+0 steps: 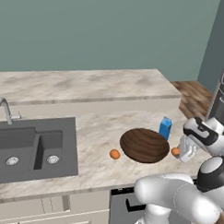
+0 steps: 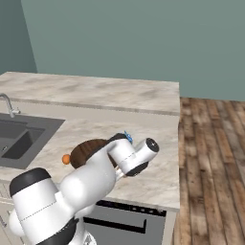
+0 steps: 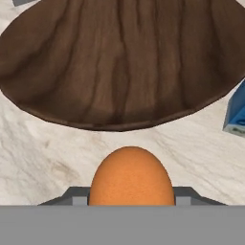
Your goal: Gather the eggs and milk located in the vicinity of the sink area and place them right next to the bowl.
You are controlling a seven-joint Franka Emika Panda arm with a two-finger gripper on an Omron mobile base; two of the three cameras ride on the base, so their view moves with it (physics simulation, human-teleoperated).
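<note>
Gripper holds egg at bowl's 3 o'clock; milk at 1, other egg at 8.

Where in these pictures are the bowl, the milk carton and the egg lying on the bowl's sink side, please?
bowl [image 1: 144, 145]: left base view, middle of its wooden inside.
milk carton [image 1: 165, 128]: left base view, its blue front face.
egg [image 1: 114, 154]: left base view, its middle.

Eggs flanking bowl, milk behind
</note>
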